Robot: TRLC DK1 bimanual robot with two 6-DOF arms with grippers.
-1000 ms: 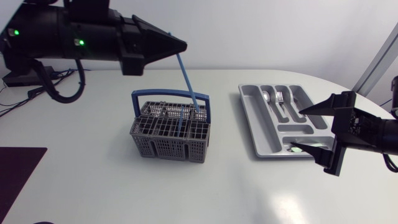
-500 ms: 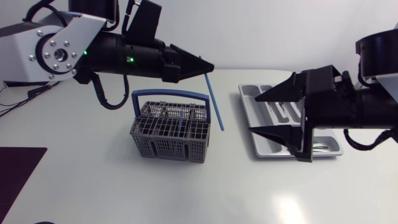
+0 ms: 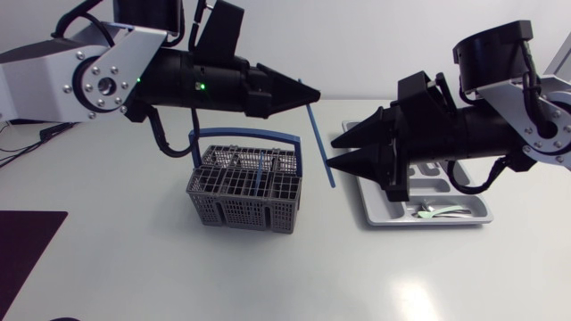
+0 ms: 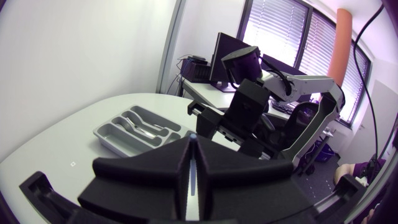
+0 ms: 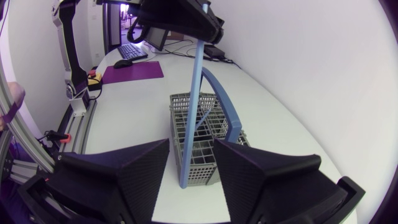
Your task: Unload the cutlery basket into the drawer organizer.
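Table: left end effector horizontal, gripping stick.

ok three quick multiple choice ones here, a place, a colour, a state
1. Where is the blue stick? A hanging from the left gripper, between basket and organizer; B standing in the basket; C lying in the organizer.
2. Colour of the basket handle? A red; B grey; C blue.
3. The right gripper is: A shut on the stick; B open; C shut on a fork.
Answers: 1 A, the left fingers pinch its top; 2 C, the arch is blue; 3 B, its fingers stand apart.
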